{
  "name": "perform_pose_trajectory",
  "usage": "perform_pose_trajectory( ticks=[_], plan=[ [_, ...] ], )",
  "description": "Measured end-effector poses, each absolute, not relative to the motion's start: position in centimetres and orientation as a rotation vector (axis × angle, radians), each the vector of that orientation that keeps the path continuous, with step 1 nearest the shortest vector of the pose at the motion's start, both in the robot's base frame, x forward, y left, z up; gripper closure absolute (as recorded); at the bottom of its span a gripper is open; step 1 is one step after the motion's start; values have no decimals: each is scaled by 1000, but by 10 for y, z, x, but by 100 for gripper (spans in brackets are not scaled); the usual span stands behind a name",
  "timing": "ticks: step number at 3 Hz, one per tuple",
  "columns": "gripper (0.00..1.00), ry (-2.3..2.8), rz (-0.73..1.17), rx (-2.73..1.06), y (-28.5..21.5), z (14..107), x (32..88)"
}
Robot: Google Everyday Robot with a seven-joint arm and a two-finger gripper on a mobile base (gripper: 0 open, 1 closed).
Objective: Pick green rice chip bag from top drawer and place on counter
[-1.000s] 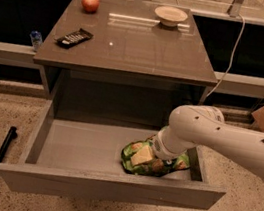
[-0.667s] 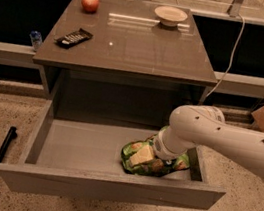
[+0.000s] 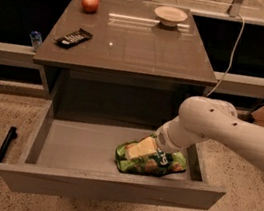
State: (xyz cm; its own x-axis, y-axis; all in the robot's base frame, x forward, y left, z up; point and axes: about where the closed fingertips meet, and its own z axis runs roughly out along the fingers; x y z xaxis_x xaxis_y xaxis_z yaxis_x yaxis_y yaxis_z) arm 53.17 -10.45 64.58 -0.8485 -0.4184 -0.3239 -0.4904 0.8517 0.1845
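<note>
Crinkly bright-green bag (image 3: 155, 163), glossy, printed with tan chips, lying flat on the smooth grey floor of the open drawer (image 3: 79, 144), directly under the hand (image 3: 139, 148) and spreading out beyond it toward the arm's side. Tan, wedge-shaped hand set against the bag's upper face; clamped on it or merely resting there, cannot tell. White, rounded arm (image 3: 219, 128) reaching in over the drawer's side wall, bent downward at the wrist. Well behind and above the hand, glossy grey-brown counter (image 3: 132, 46) carrying a red apple (image 3: 89, 2), a shallow pale bowl (image 3: 170, 16) and a black-wrapped snack bar.
</note>
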Motion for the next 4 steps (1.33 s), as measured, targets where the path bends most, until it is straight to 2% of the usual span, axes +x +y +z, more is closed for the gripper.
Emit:
perform_pose_trajectory(
  ticks=[2, 3, 4],
  plan=[
    [0, 2766, 440, -662, -113, 639, 541],
    [14, 2800, 467, -620, -118, 623, 546],
    [37, 2807, 467, -590, -120, 620, 546]
  ],
)
